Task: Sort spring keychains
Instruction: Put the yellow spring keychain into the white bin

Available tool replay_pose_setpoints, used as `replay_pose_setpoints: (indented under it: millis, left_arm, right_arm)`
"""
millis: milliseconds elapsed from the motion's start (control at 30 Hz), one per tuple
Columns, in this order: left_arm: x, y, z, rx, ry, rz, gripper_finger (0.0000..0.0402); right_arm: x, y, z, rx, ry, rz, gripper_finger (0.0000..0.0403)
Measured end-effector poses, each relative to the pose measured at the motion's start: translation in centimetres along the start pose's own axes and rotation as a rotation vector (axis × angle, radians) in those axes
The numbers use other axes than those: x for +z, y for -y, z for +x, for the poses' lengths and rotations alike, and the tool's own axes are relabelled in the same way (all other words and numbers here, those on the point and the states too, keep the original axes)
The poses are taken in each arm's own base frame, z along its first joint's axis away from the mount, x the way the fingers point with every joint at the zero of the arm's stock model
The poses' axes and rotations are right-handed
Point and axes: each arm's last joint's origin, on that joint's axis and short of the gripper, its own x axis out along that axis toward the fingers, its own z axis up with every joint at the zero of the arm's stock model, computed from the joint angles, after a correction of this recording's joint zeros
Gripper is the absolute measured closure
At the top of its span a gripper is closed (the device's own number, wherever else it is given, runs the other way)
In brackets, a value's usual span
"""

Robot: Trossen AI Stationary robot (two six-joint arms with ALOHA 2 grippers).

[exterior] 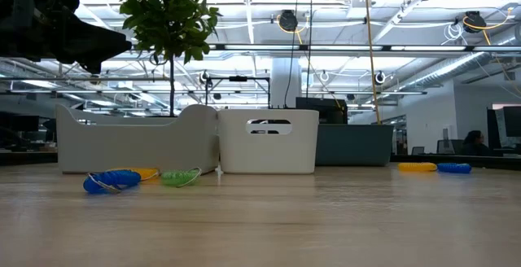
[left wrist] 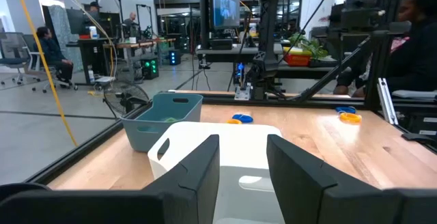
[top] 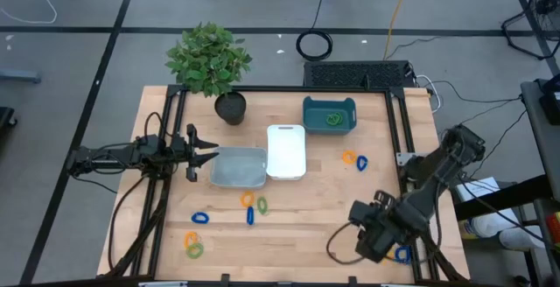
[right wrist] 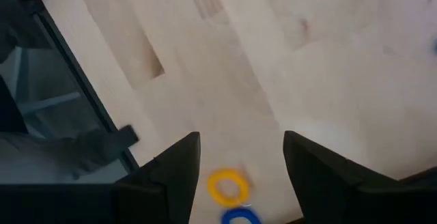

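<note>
Your wooden table (top: 297,217) stood on a grey taped floor, with the white tray (top: 286,151) near its middle as your marker. Well left of that tray, your left gripper (top: 208,155) hovered at the edge of the grey tray (top: 238,167), fingers parted and empty. Behind and left of the white tray stood a potted plant (top: 210,59). In front of it and to its left lay loose spring keychains (top: 200,219): blue, orange and green ones scattered toward the table's near edge. Right behind the white tray, the teal bin (top: 330,115) held a green coil. Right of the white tray lay an orange and blue pair (top: 354,159). Far to the front right, your right gripper (right wrist: 239,176) hung released over a yellow ring (right wrist: 228,186) and a blue ring (right wrist: 240,216). Beyond the table you had desks, monitors and seated people.
</note>
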Motion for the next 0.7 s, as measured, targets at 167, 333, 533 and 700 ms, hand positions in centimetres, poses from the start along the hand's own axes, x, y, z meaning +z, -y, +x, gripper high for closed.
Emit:
replay_pose_setpoints:
  millis: [167, 333, 533, 700]
  left_arm:
    - [0.0, 0.0, 0.0, 0.0, 0.0, 0.0, 0.027]
    - [0.0, 0.0, 0.0, 0.0, 0.0, 0.0, 0.027]
    - [0.0, 0.0, 0.0, 0.0, 0.0, 0.0, 0.027]
    - [0.0, 0.0, 0.0, 0.0, 0.0, 0.0, 0.027]
  right_arm:
    - [-1.5, -1.7, 1.2, 0.005, -0.005, 0.079, 0.0204]
    - [-3.0, -2.8, 2.4, -0.026, -0.015, 0.158, 0.0204]
    - [-4.1, -4.1, 4.2, -0.066, -0.02, 0.247, 0.0204]
    - [-4.7, -4.9, 5.4, -0.078, -0.018, 0.335, 0.0204]
